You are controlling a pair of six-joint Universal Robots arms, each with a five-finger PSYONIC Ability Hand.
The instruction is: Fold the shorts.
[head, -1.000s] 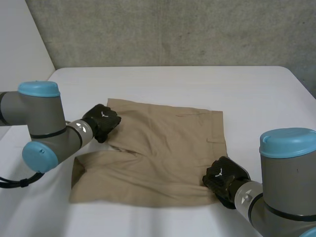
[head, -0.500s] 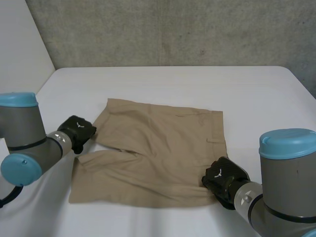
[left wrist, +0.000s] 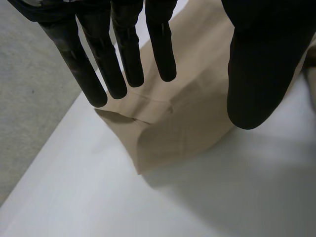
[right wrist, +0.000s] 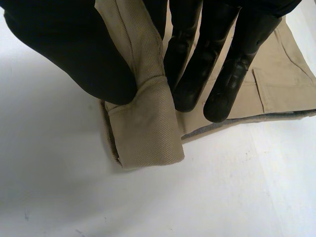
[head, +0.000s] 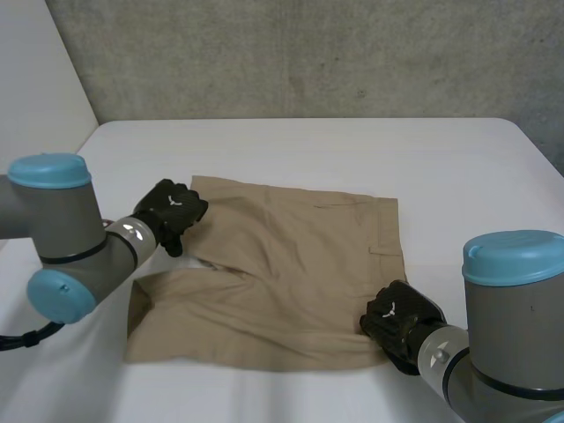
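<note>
Between thumb and fingers of right hand: waistband corner of tan shorts, pinched, edge folded over. Left hand above leg-hem corner, fingers straight, spread, holding nothing. Shorts flat on white table between hands.

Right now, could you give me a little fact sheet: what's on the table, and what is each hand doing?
Item: tan shorts, spread out, not yet folded
Surface: white table
Left hand: open, fingers straight, over the shorts' far left corner, not gripping
Right hand: pinching the shorts' near right corner between thumb and fingers
</note>
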